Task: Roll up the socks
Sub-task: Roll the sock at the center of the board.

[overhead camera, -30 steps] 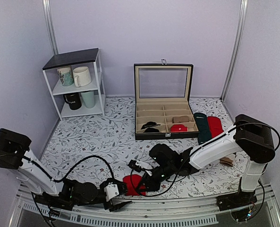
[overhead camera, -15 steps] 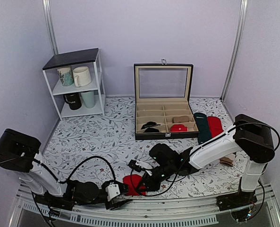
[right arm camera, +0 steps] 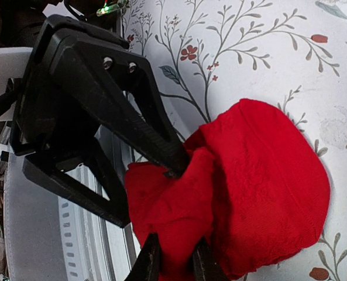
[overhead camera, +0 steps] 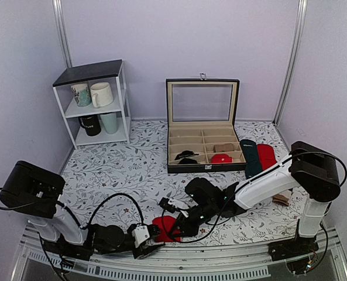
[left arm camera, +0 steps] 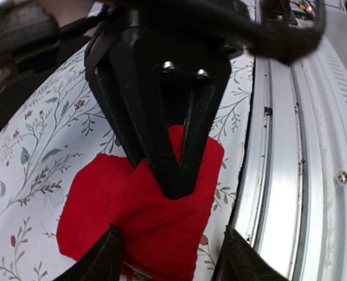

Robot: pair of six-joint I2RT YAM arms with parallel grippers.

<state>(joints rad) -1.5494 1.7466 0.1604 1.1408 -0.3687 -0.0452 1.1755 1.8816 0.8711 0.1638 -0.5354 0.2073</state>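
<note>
The red socks (overhead camera: 164, 226) lie as a crumpled bundle near the table's front edge; the beige end is hidden. My right gripper (overhead camera: 177, 228) is shut on a fold of the socks (right arm camera: 261, 187), its fingertips (right arm camera: 150, 257) pinching red fabric at their near-right side. My left gripper (overhead camera: 152, 234) is open. Its fingers (left arm camera: 109, 260) straddle the socks (left arm camera: 144, 216) from the left. In the right wrist view one left finger (right arm camera: 144, 129) touches the bundle's edge. In the left wrist view the right gripper's closed fingers (left arm camera: 176, 158) point down onto the fabric.
A metal rail (left arm camera: 290, 146) runs along the table edge right beside the socks. An open display box (overhead camera: 202, 140) stands at the back, with a dark green sock (overhead camera: 250, 157) and a plain red sock (overhead camera: 267, 156) to its right. A white shelf with mugs (overhead camera: 97, 108) stands at the back left.
My left arm's rear link has swung to the right, and its gripper has edged closer to the socks. The right arm and the socks have not moved.
</note>
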